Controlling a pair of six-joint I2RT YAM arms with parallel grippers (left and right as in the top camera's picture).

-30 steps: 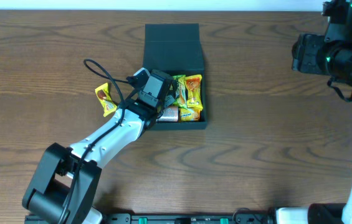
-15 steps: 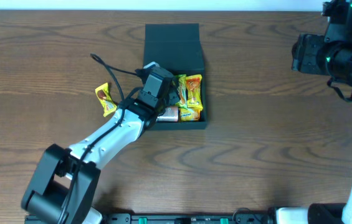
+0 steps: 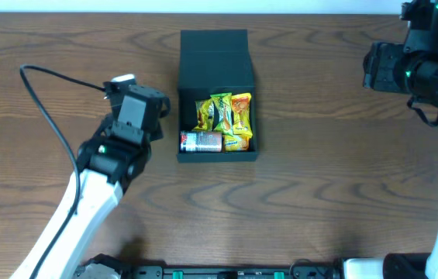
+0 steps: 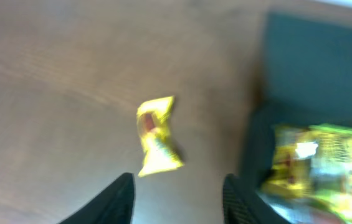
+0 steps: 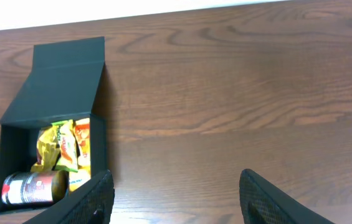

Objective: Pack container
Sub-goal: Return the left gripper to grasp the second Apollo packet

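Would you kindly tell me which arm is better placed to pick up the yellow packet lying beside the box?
Left. The left claw hangs open over the yellow packet, which lies on the table left of the box. The right claw is far off, beyond the box's other side.

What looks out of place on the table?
One yellow snack packet lies on the bare table beside the container, while the other packets and the red can sit inside it. The open left gripper hangs over that stray packet. Nothing looks spilled or broken.
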